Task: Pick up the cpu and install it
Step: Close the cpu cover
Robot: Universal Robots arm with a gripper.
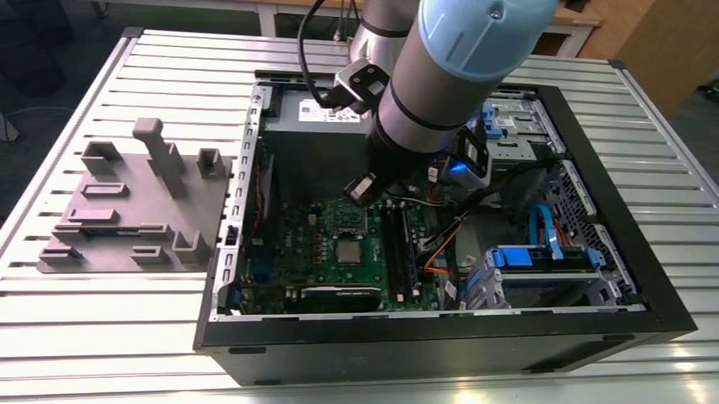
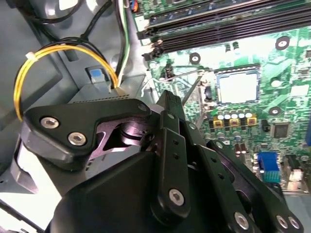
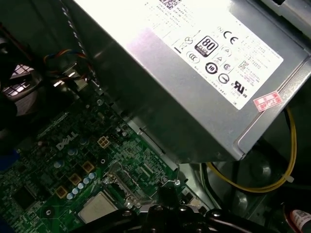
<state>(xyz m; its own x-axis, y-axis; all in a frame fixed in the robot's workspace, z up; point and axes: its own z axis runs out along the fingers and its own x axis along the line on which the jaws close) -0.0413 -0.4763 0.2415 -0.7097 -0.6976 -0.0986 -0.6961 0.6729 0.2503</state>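
Note:
The cpu (image 1: 348,250) is a small silver square lying flat in its socket on the green motherboard (image 1: 295,244) inside the open computer case. It also appears in both wrist views (image 2: 237,86) (image 3: 97,206). Beside it the metal socket bracket (image 3: 127,182) with a dark centre stands flipped open, and a thin lever (image 2: 193,90) is raised. My gripper (image 1: 362,189) hangs above the board, just behind the socket toward the power supply. Its black tip (image 2: 167,99) (image 3: 165,194) is close to the open bracket and apart from the cpu. Nothing is seen held in it.
The grey power-supply box (image 3: 194,77) fills the case's back. Black memory slots (image 1: 396,244) run beside the socket. Yellow cables (image 2: 29,73), a blue drive cage (image 1: 540,261) and case walls (image 1: 450,345) crowd the area. A grey fixture block (image 1: 135,206) sits on the slatted table at the exterior view's left.

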